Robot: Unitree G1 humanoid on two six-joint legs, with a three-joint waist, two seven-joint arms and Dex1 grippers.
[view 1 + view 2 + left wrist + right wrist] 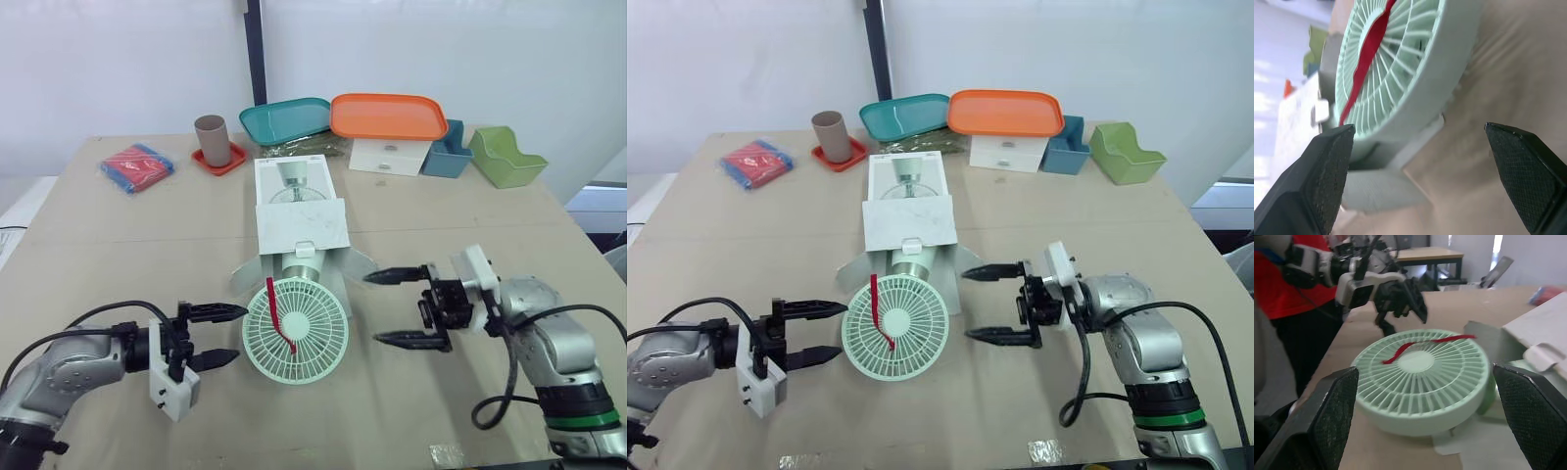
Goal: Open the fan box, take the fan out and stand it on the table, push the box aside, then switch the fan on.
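The left hand (238, 335) is being held released just beside the fan (295, 331), lying face-up on the bench (118, 245), stem being sheathed by the box (299, 220); the right hand (374, 308), released, is being held near. The rim should be gripped evenly.

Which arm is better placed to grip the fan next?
Probably the left: the left gripper, open, has its fingertips almost at the rim of the fan, while the right gripper, also open, stands farther off.

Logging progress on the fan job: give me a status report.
Left gripper and right gripper open, flanking the fan. Fan head lying out on the table, base inside the open box. No obstruction between grippers and fan.
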